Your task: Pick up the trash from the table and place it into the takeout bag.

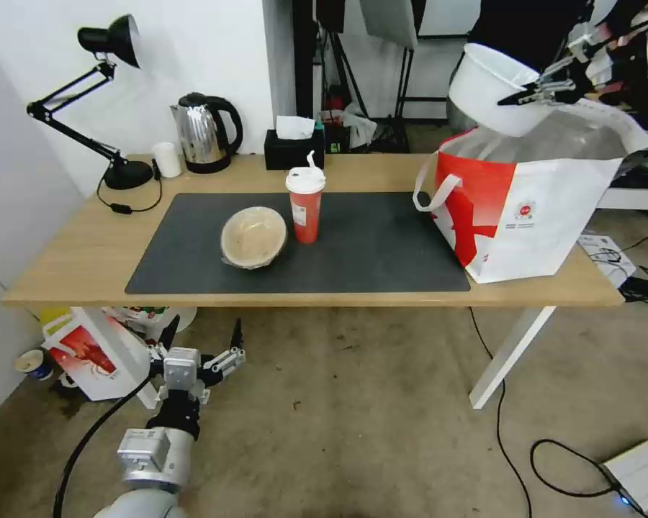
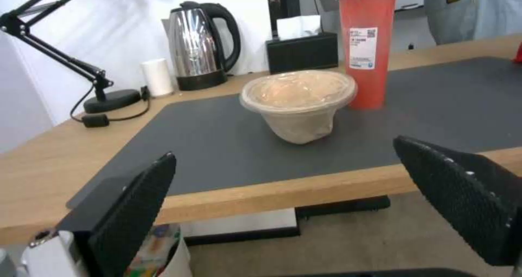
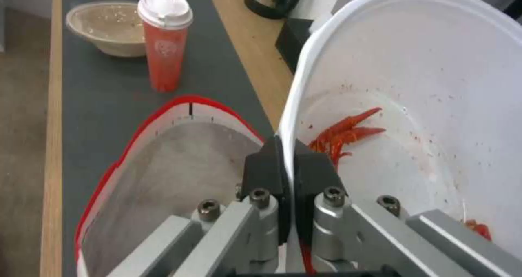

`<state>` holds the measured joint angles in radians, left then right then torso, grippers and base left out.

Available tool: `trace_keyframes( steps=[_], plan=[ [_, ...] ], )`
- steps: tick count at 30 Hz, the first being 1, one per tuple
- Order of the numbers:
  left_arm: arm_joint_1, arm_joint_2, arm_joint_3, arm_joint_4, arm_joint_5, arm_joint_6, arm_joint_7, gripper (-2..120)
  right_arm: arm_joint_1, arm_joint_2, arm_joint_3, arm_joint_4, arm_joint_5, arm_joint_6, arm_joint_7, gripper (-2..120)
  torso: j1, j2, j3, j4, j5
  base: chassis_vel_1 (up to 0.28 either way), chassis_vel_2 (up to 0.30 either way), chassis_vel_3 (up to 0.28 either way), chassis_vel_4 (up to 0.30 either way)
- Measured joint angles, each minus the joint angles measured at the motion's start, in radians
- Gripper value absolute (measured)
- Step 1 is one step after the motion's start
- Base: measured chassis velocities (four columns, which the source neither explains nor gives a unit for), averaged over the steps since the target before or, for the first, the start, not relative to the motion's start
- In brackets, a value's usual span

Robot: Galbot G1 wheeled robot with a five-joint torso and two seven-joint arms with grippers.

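Head view: your right gripper (image 1: 531, 93) is clamped on the rim of the large white bowl (image 1: 491, 90), held tilted above the open takeout bag (image 1: 525, 194), which stands at the table's (image 1: 86, 252) 3 o'clock end. The tan bowl (image 1: 253, 237) sits mid-mat with the red cup (image 1: 306, 205) just beside it at 2 o'clock. Your left gripper (image 1: 201, 338) hangs below the table edge, fingers apart.

Left wrist view: both spread fingers (image 2: 130, 220) frame the tan bowl (image 2: 299, 103) and red cup (image 2: 367, 44).

Right wrist view: closed pads (image 3: 312, 175) pinch the bowl's (image 3: 424, 85) rim; crayfish scraps (image 3: 345, 132) lie inside, with the bag's foil lining (image 3: 179, 175) below.

Right wrist view's edge cuts off the white bowl (image 3: 424, 105)
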<state>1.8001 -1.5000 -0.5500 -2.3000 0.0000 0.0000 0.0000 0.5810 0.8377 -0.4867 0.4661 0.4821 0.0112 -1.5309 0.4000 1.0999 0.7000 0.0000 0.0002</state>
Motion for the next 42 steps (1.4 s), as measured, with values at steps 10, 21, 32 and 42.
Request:
trace_keyframes(
  steps=[10, 21, 32, 42],
  plan=[
    [0.0, 0.0, 0.0, 0.0, 0.0, 0.0, 0.0, 100, -0.021, -0.051, -0.002, 0.054, 0.009, -0.002, 0.0, 0, 0.0, 0.0, 0.0, 0.0, -0.0002, 0.0, 0.0, 0.0, 0.0],
    [0.0, 0.0, 0.0, 0.0, 0.0, 0.0, 0.0, 100, -0.054, -0.089, -0.007, 0.123, 0.036, -0.011, 0.003, 0, 0.0, 0.0, 0.0, 0.0, 0.0, 0.0, 0.0, 0.0, 0.0],
    [0.0, 0.0, 0.0, 0.0, 0.0, 0.0, 0.0, 100, -0.066, -0.141, -0.025, 0.199, 0.077, -0.03, 0.002, 0, 0.0, 0.0, 0.0, -0.0001, -0.0002, 0.0, 0.0, 0.0, 0.0],
    [0.0, 0.0, 0.0, 0.0, 0.0, 0.0, 0.0, 100, -0.148, -0.203, -0.004, 0.301, 0.119, -0.046, 0.025, 0, 0.0, 0.0, 0.0, -0.0001, -0.0001, 0.0, 0.0, 0.0, 0.0]
  ],
)
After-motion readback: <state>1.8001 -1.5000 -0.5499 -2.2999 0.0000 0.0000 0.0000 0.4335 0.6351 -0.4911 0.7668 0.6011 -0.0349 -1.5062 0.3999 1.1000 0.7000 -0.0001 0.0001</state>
